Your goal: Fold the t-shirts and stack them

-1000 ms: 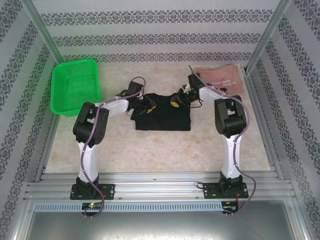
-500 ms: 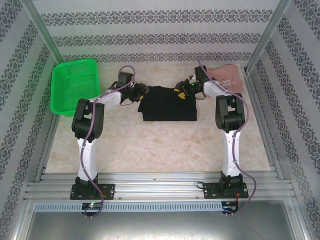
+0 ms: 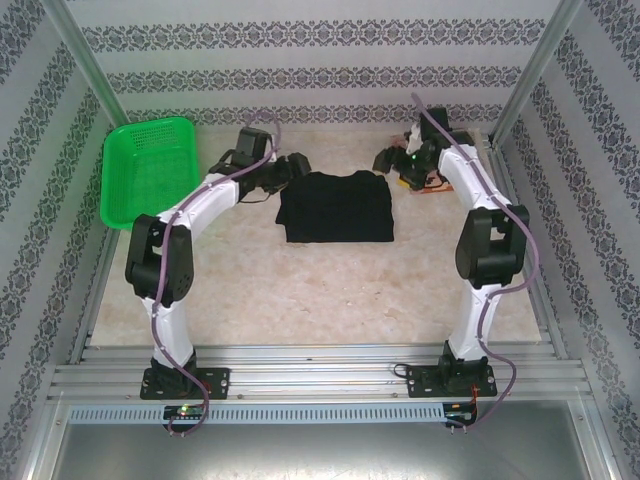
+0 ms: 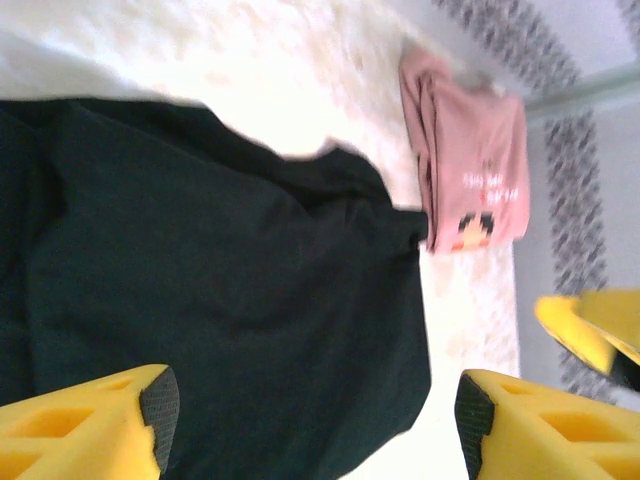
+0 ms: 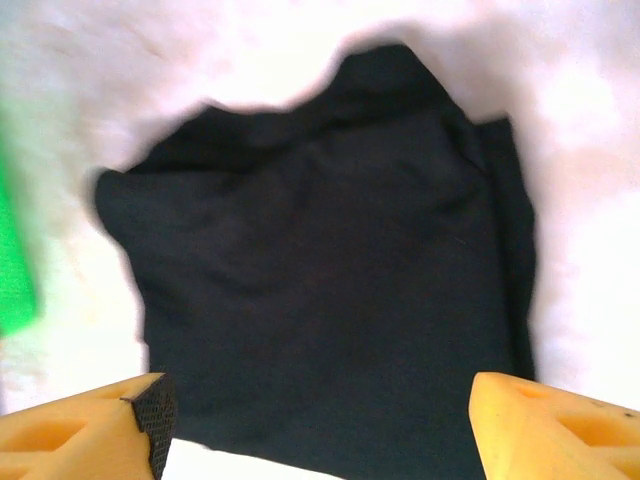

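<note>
My left claw [image 4: 312, 415] and right claw [image 5: 320, 415] gape wide and empty, flanking the folded black t-shirt [image 3: 336, 207] at mid-table, while the pink t-shirt [image 4: 470, 185] lies far right, nearest my right arm.

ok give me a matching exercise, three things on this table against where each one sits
Things:
1. folded black cloth t-shirt
2. dusty-pink cloth t-shirt with a dark graphic
3. green plastic mesh basket

Places:
A. far left edge of the table
B. far right corner, beside the right arm
C. centre of the table

Pairs: 1-C, 2-B, 3-A
</note>
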